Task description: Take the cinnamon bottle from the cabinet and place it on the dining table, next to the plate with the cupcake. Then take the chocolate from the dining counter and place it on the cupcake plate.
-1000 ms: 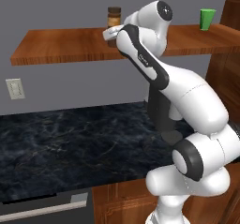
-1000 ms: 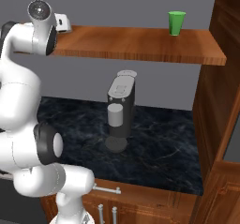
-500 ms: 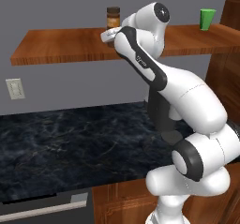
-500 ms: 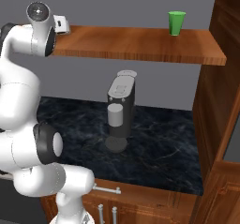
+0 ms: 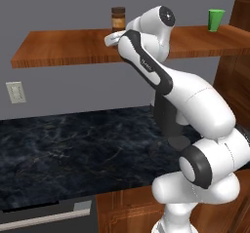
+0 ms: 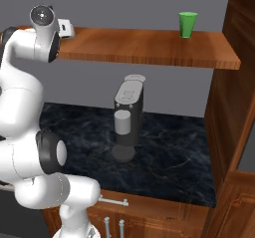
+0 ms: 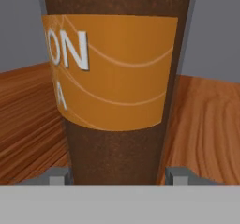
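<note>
One bottle (image 5: pixel 118 19) stands upright on the cabinet (image 5: pixel 58 49), back from its front edge and toward the middle of its length. The hand (image 5: pixel 113 38) is raised to it. In the hand view the bottle (image 7: pixel 115 78) sits between the two fingertips (image 7: pixel 58 175), each just beside its base; whether they press it cannot be told. A green cup (image 6: pixel 188 24) stands well apart, near the cabinet's right end. A grey machine (image 6: pixel 127 117) stands on the black tabletop (image 5: pixel 73 149) below.

The cinnamon bottle (image 5: pixel 118 19), dark brown with an orange label, is seen upright on the wooden cabinet (image 5: pixel 63 47), directly ahead between the gripper (image 7: pixel 120 175) fingertips.
</note>
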